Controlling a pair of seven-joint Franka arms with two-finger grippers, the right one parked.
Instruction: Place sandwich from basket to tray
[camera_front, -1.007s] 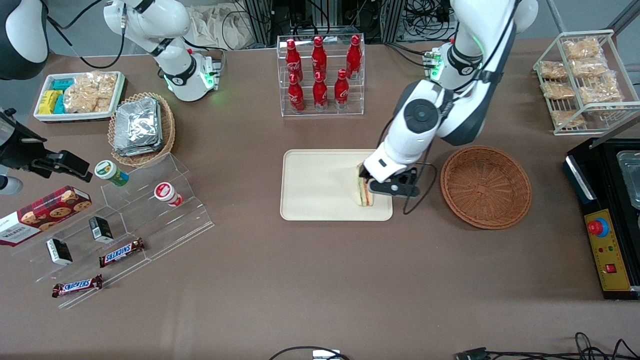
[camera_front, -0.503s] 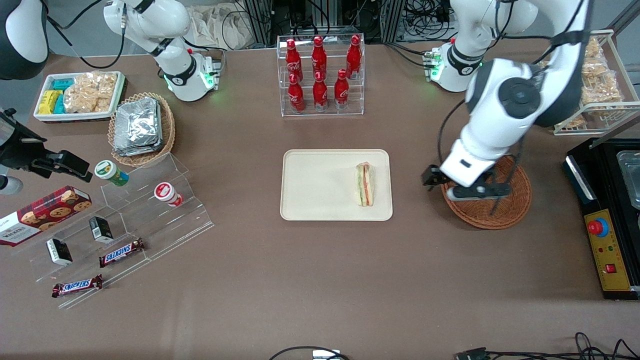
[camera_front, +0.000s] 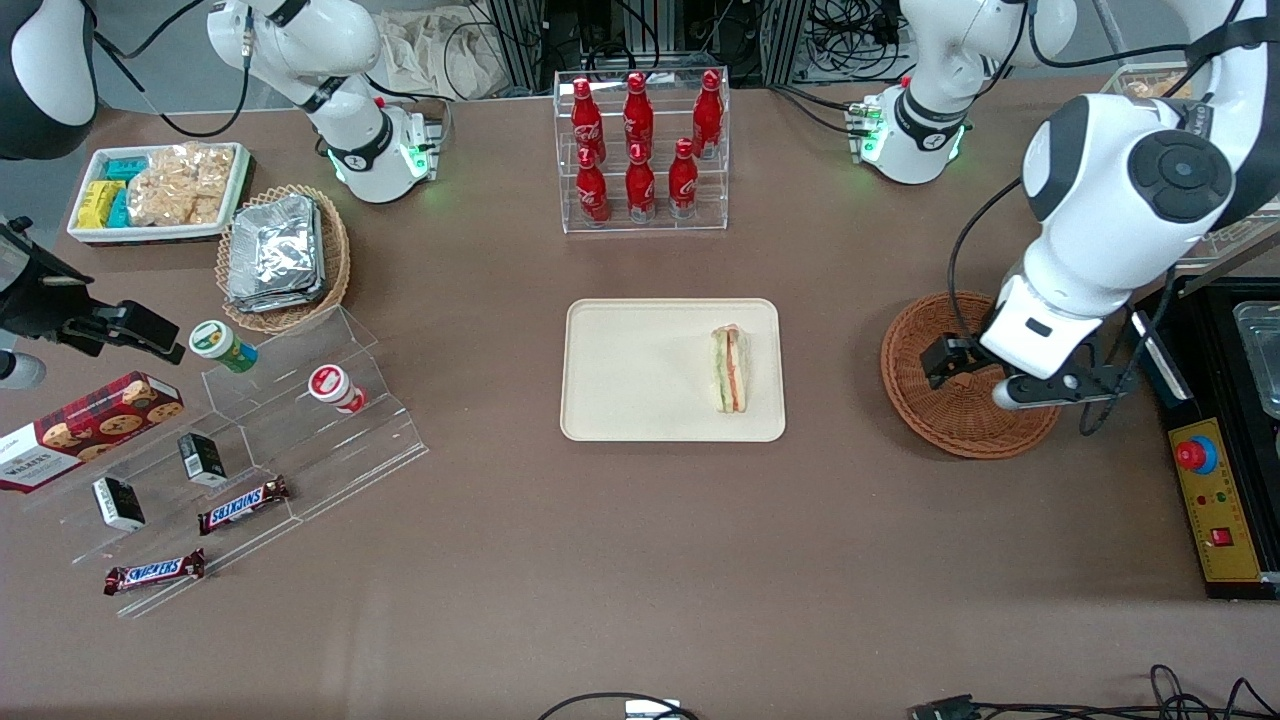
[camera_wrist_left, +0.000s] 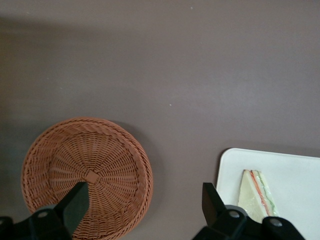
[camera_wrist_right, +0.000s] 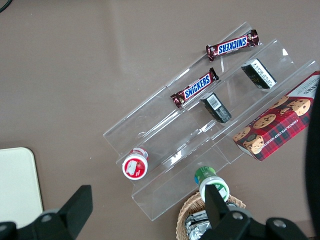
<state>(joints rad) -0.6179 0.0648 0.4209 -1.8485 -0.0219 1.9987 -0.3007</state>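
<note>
With the sandwich (camera_front: 731, 368) standing on edge on the tray (camera_front: 640, 370), at the end nearer the working arm, the placing looks done. Well apart, the basket (camera_front: 950, 415) is seen empty, and above it the gripper (camera_front: 985, 375) is held wide and empty. Retreat is best made upward, clear of the wicker rim.

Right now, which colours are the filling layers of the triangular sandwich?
Green and orange-red, clearest in the left wrist view: sandwich.
</note>
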